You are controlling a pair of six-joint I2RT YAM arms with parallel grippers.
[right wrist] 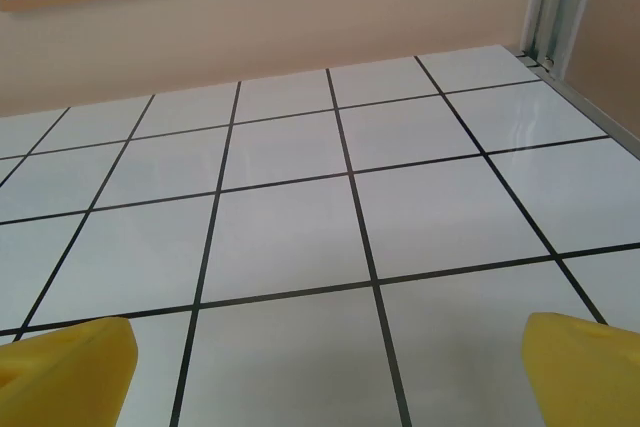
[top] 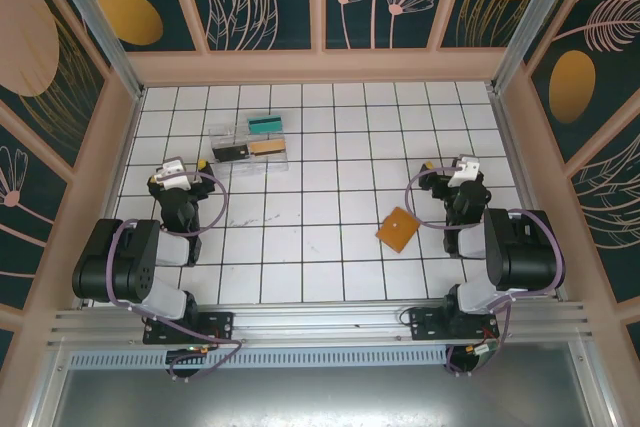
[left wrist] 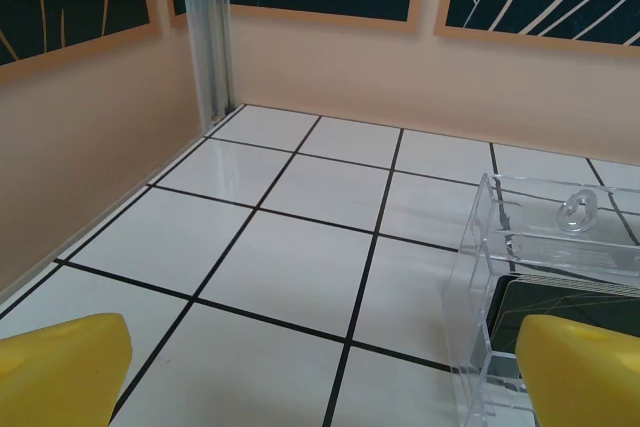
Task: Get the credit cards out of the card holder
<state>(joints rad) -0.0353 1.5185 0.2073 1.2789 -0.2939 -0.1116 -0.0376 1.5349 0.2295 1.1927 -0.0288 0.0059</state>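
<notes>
Card holder (top: 398, 230) flat on tiles (top: 320, 209); clear tray (top: 224, 133) well apart.

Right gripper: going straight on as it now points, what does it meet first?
Way looks free; the right gripper would probably touch the far wall before the white tiles.

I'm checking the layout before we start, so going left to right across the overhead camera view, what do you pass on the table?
left gripper, open → clear plastic tray → card holder → right gripper, open
</notes>
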